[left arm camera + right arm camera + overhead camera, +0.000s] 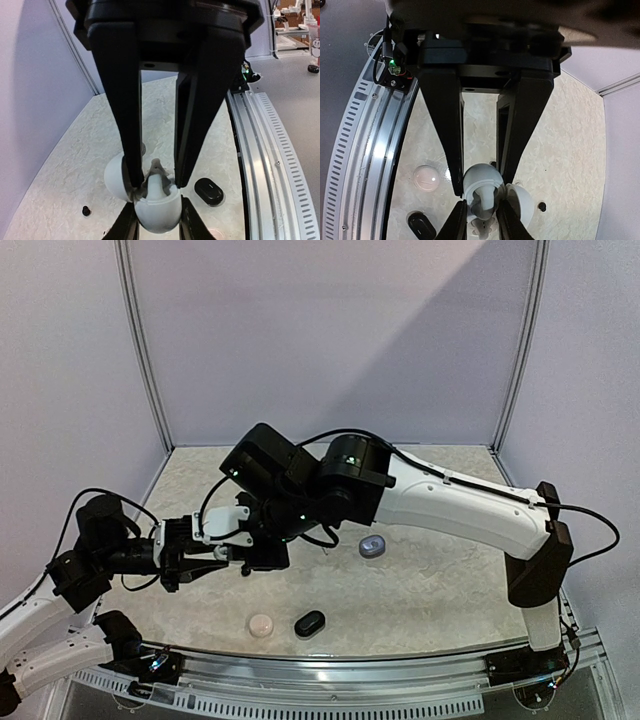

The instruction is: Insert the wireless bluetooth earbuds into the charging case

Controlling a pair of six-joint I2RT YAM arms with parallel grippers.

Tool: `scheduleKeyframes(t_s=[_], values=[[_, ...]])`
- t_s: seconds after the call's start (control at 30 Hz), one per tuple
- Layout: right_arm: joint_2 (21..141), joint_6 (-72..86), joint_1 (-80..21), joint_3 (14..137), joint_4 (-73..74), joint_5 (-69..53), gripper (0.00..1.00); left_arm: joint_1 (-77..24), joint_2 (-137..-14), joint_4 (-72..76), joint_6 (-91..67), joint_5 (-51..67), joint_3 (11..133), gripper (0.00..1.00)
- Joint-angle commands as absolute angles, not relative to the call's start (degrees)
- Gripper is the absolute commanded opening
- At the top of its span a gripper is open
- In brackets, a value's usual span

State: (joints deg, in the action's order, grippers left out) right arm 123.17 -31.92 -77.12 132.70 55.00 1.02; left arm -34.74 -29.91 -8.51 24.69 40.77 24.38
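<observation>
I see a beige marbled table [430,590] with a metal rail along its near edge. The white-and-black right arm [460,505] reaches in from the right edge and the left arm [30,620] from the near-left corner, and they meet over the left-centre of the surface. The left gripper [156,186] is narrow, its black fingers clamped on the glossy white pebble-shaped charging case [159,207]. The case is open, with its domed lid [115,177] swung out to the far side. The right gripper [481,184] faces the left one, fingers set close on both sides of the case's rounded base. I can't tell if it is pinching or only flanking. Loose on the surface are three other cases. A pale grey-lilac oval case [371,547] lies about mid-table, just beside the right arm's wrist. A round pinkish-white case [261,625] and a black glossy oblong case [310,623] lie side by side, apart, near the near edge. A small grey plastic earbud [156,169] stands at the mouth of the white case, between the left fingers, stem poking out. I can't tell if it is fully seated. A tiny black earbud [86,210] lies on the surface, on the far-edge side of the held case.
</observation>
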Motion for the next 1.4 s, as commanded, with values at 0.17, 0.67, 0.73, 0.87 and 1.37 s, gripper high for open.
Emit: scheduleKeyframes(t_s=[0.17, 0.67, 0.73, 0.87, 1.37], values=[[116.98, -28.47, -76.36, 132.82, 52.3, -5.68, 0.25, -34.75, -28.69, -2.84, 13.49, 37.32, 21.75, 0.0], [117.57, -15.2, -71.34, 128.23, 41.8, 3.93, 0.21, -34.19, -26.59, -7.27, 28.16, 37.43, 22.85, 0.0], [119.13, -14.72, -71.37, 128.67, 42.3, 2.55, 0.21, -34.21, -26.39, -7.93, 29.34, 37.33, 23.19, 0.0], [118.78, -15.71, -71.87, 126.31, 41.75, -5.94, 0.21, -34.19, -26.56, -7.44, 28.8, 37.26, 22.99, 0.0], [110.24, -20.3, -73.0, 114.93, 43.06, -12.41, 0.41, -34.08, -26.81, -5.4, 24.84, 34.67, 22.67, 0.0]])
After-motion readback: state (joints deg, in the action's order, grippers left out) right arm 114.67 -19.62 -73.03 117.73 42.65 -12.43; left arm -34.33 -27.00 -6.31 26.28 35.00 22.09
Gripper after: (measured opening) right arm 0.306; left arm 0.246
